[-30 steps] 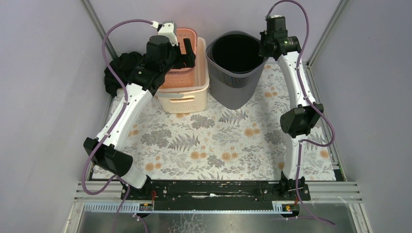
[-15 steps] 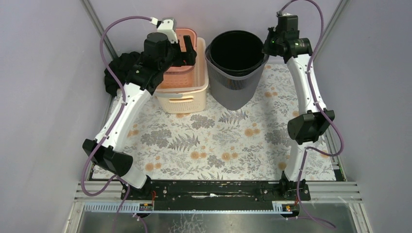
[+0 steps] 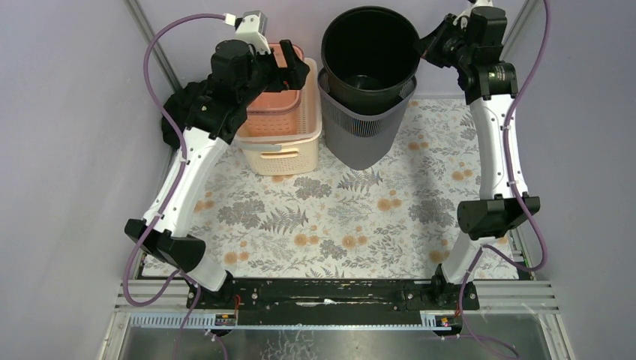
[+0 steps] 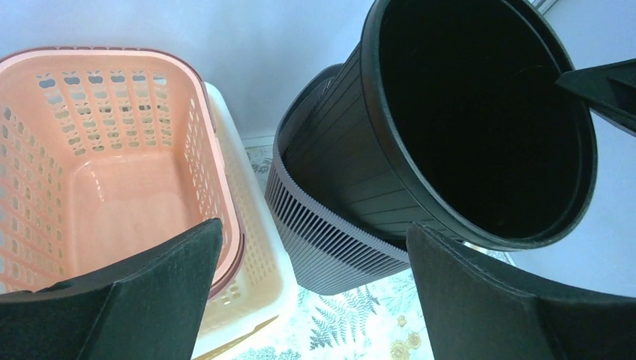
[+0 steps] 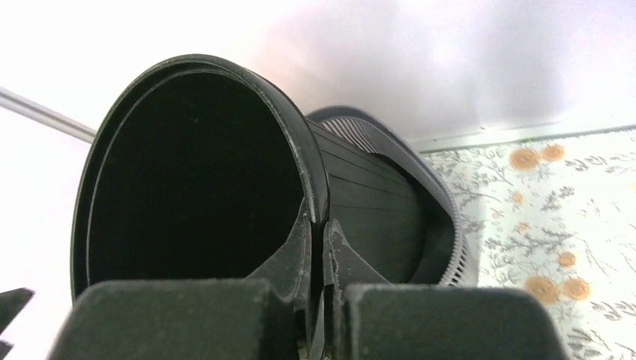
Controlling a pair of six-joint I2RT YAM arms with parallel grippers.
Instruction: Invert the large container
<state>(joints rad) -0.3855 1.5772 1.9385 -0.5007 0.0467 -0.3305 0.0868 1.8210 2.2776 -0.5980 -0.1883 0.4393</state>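
R gripper [image 5: 324, 217]: we pinch it fully closed on the right rim of the black bucket [image 3: 370, 45], upper centre of top view; a rim grip gives a pivot for tipping.
Bucket posn: tilted, base inside grey slatted bin [image 3: 360, 139]; not yet inverted.
L gripper [image 4: 313, 227]: spread wide, empty, above pink basket [image 4: 112, 187]; we judge it on standby to support the bucket wall.

The large container [image 3: 370, 52] is plain black, the bin [image 3: 360, 139] grey with fine vertical ribs. The pink basket [image 3: 274, 120] has apple-shaped holes, the cream basket [image 3: 289, 154] plain slots. The bench cover [image 3: 337, 217] is white with grey ferns and orange flowers.
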